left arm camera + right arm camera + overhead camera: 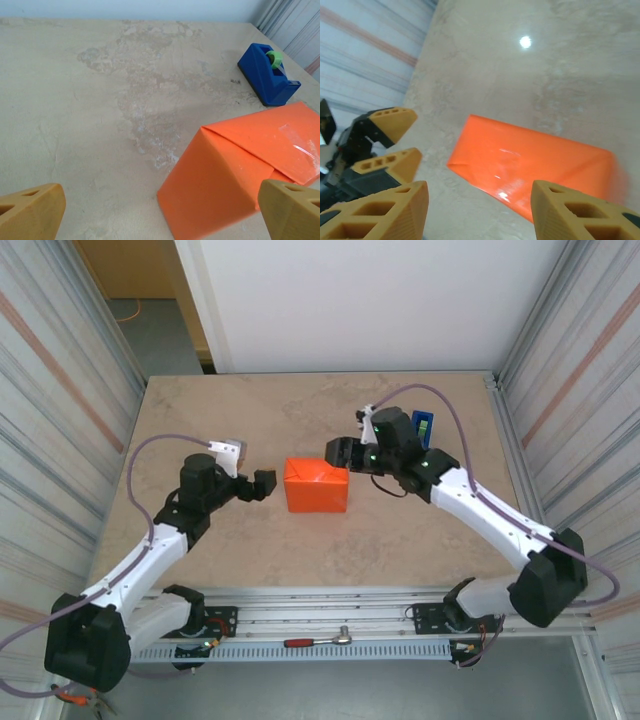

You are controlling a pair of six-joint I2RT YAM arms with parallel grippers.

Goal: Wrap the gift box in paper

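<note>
The paper (317, 486) sits mid-table, folded shut around what I judge is the gift box, so wrapping looks nearly done. The left gripper (260, 483) gapes empty just beside it. The right gripper (337, 453) is part-open at its far corner, holding nothing. Next comes pressing down any loose flap.

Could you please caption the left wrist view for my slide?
Folded orange paper ahead of open left fingers; tape dispenser beyond.

White-and-black arms (140, 565) trail purple cables (165, 437); pincer fingers (575, 210) are ochre, honeycombed.
</note>
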